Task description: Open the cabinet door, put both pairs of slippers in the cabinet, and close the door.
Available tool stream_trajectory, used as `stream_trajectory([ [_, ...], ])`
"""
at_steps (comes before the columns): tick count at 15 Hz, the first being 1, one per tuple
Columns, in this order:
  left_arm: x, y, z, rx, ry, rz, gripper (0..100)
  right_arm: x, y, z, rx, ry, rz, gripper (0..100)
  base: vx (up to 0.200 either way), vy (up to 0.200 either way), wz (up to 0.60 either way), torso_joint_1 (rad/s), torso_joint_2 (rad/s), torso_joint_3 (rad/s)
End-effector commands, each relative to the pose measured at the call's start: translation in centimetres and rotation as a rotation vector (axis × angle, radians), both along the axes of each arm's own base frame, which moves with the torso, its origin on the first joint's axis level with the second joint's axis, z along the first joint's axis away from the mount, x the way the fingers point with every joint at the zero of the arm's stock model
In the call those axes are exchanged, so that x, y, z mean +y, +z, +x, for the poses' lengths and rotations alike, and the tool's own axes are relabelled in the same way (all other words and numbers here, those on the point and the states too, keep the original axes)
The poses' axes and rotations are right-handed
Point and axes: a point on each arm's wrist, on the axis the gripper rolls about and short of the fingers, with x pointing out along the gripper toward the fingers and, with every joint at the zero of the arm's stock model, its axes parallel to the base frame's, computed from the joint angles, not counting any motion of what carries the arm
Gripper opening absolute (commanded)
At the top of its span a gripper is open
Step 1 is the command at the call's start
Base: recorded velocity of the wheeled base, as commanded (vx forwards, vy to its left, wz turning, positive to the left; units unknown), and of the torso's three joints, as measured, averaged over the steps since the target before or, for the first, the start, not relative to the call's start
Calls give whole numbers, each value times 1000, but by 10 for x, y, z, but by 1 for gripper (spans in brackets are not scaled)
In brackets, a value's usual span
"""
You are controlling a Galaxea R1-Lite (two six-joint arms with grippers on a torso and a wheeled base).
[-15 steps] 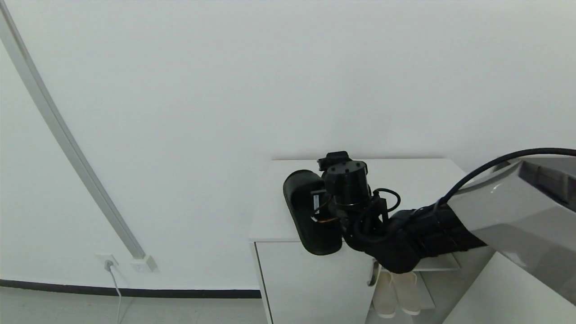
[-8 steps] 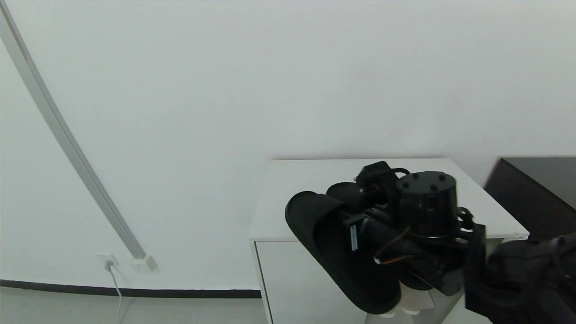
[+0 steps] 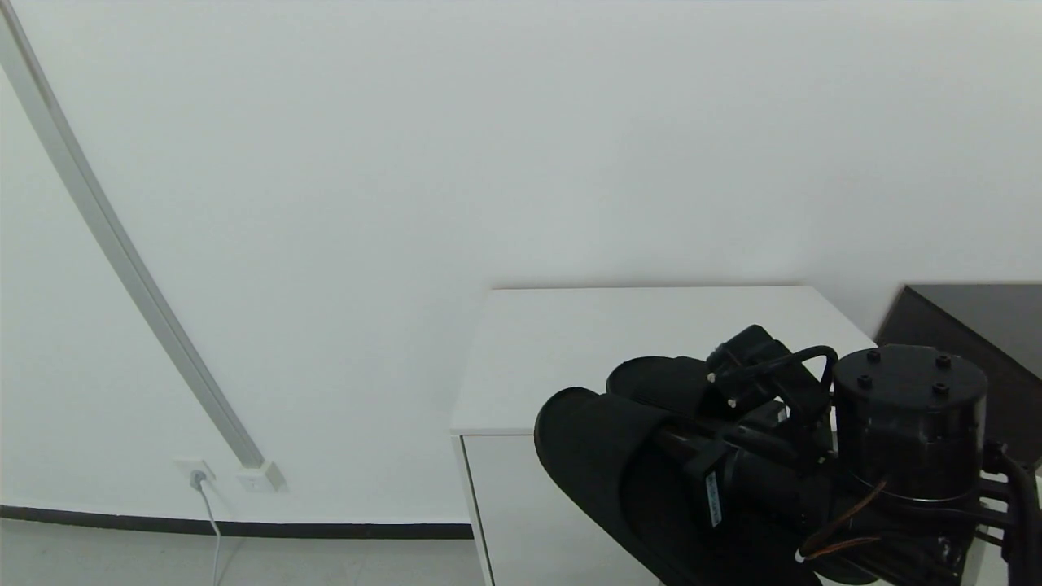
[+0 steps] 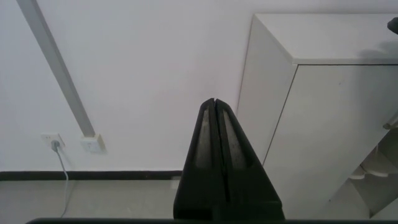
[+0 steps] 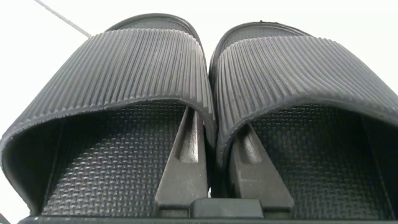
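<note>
A pair of black slippers (image 3: 619, 456) hangs in front of the white cabinet (image 3: 570, 342), near the camera. My right gripper (image 3: 716, 456) is shut on them. In the right wrist view its fingers (image 5: 186, 149) reach inside the two slippers (image 5: 149, 81) and pinch their inner walls together. My left gripper (image 4: 214, 102) is shut with nothing in it, out to the side of the cabinet (image 4: 323, 124) and pointing at the wall. At the cabinet's open side, pale slippers (image 4: 376, 167) lie on a shelf.
A slanted grey conduit (image 3: 122, 244) runs down the wall to a socket (image 3: 195, 474) with a cable, left of the cabinet. A dark piece of furniture (image 3: 977, 325) stands right of the cabinet. Bare floor lies along the wall.
My right arm has carried the black slippers from the cabinet top's front left edge rightward and slightly up, closer to the camera. The slippers now hide the open shelves.
</note>
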Motion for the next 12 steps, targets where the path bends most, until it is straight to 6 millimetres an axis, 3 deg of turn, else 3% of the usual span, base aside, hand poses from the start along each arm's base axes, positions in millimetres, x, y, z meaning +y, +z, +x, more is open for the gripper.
stream_trajectory([
  [1,0,0,0,0,0,-2,0,1,-2,-1,5,5,-5,0,0,0,0,0,0,0],
  [2,0,0,0,0,0,-1,0,2,-2,-1,5,6,-5,0,0,0,0,0,0,0],
  [12,0,0,0,0,-4,-2,0,3,-2,-3,8,14,-3,0,-200,0,0,2,2,2],
])
